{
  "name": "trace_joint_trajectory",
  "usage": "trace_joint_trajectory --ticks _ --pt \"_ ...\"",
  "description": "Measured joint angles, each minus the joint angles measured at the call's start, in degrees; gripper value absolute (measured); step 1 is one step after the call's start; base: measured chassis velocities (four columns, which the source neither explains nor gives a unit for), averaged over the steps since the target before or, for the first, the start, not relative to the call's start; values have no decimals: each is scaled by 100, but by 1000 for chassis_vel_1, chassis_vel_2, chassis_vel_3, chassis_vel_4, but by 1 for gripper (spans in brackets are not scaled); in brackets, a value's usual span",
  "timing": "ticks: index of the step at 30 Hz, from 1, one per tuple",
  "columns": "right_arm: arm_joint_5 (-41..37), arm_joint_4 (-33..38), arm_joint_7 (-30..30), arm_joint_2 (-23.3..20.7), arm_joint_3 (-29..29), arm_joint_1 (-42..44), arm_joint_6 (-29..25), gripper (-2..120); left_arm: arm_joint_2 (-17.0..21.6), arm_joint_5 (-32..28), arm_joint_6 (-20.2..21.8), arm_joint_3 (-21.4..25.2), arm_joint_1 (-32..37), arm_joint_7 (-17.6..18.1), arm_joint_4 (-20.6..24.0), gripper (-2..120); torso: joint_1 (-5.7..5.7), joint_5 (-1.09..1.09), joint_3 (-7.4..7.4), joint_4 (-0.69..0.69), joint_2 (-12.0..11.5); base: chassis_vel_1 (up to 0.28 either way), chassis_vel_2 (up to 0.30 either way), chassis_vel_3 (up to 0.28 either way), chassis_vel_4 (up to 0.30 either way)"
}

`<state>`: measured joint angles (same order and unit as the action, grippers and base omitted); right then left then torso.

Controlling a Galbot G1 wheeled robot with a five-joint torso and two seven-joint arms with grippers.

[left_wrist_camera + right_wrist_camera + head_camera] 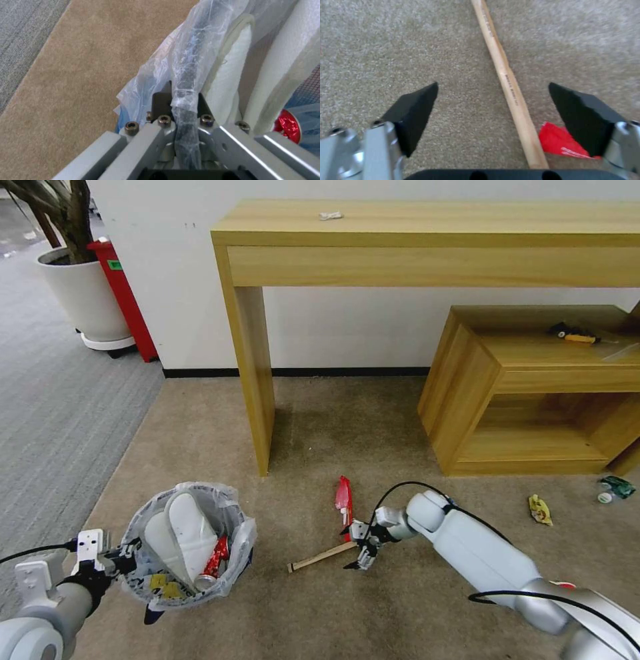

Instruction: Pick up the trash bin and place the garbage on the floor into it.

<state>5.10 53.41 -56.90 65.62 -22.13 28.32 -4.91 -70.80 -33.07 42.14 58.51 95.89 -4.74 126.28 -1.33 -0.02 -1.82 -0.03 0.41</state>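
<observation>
Your left tool (130, 560) is clamped on the rim of the trash bin (190, 543), a small round black bin lined with crinkled clear plastic; in the left wrist view the pads (161, 96) pinch the dark, film-wrapped rim (188, 75) between them. Inside the bin, just beyond that tool, stand two white slippers (183, 533) of soft, matte fabric, with a crushed red can (212, 567) and yellow scraps beside them.

Your right tool (363, 550) hangs just above the beige, short-pile carpet (320, 447) with its black wedge-shaped fingers (413, 117) spread wide and holding nothing. The wooden stick (322, 557), smooth, pale and round, lies between those fingers and runs away from the tool toward the bin. The red wrapper (344, 495), glossy and flat, lies close by the stick, one corner (558, 143) showing beside one finger.

A yellow wrapper (540, 509) and a green bottle (617, 487) lie well apart from the right tool, near the low wooden shelf (533, 387)
</observation>
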Motion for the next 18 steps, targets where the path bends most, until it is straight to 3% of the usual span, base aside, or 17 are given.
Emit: trace_joint_trajectory --ticks 10,18 --pt "45 -796 48 430 -129 -151 -35 68 6 -33 0 -237 -99 132 -44 0 0 0 0 -1 0 0 0 0 0" --pt "39 -1117 72 610 -11 -165 2 66 39 -176 0 -215 -115 137 -79 0 0 1 0 0 0 0 0 0 0"
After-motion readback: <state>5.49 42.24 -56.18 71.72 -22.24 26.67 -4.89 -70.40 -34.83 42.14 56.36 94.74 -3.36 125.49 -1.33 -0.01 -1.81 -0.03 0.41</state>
